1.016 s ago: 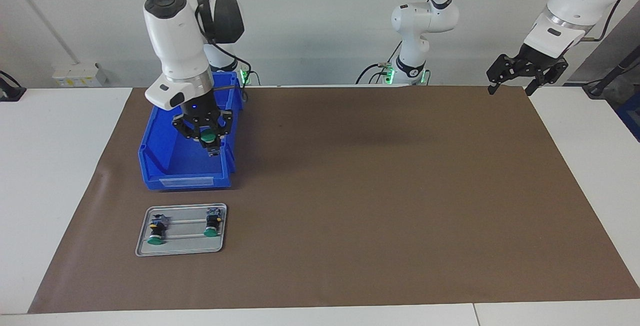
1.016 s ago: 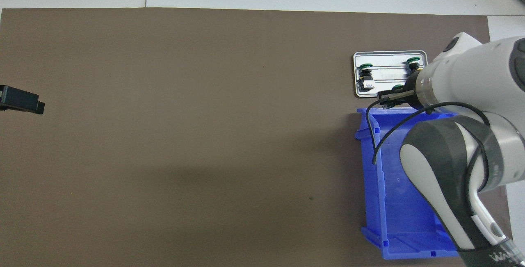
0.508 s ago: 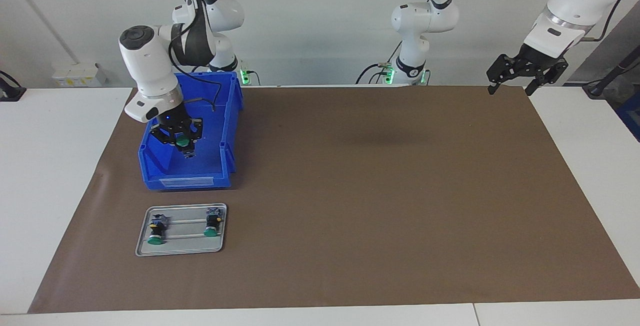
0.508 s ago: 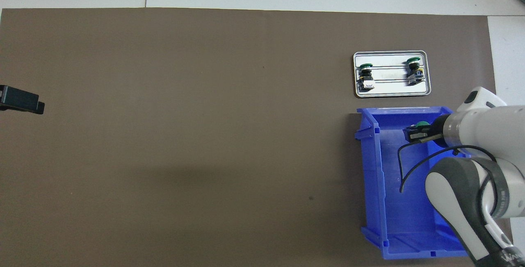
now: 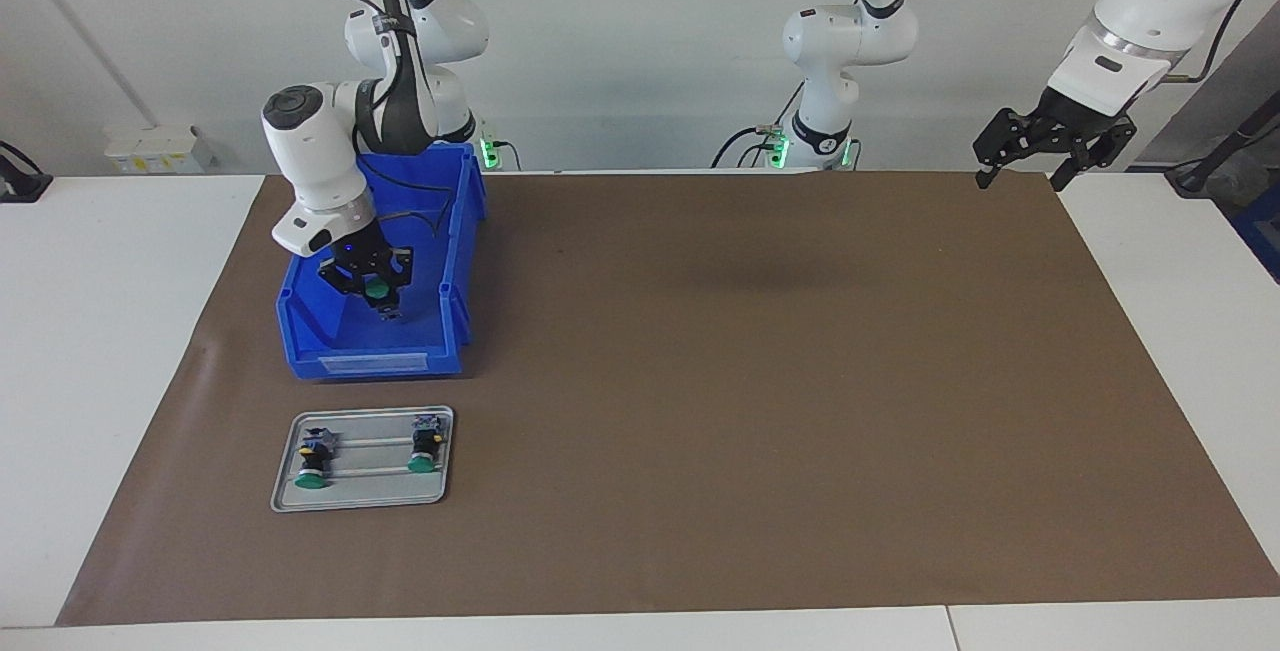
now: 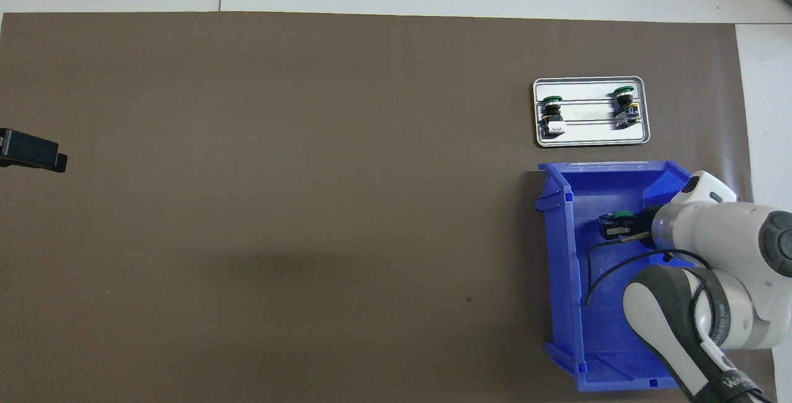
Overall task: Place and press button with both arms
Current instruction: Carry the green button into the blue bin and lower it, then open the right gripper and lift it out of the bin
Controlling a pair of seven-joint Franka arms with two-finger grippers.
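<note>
Blue bin (image 5: 340,331), green-capped button (image 5: 376,288)

Robotics lab: white jointed arms (image 5: 330,161) bolted at a white surface (image 5: 110,331) under a brown mat (image 5: 750,381), cables trailing, plain wall, blue parts bin (image 5: 330,341), metal tray (image 5: 360,491).

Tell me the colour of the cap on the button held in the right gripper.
Green. The button in the right gripper, over the blue bin, shows best in the facing view.
</note>
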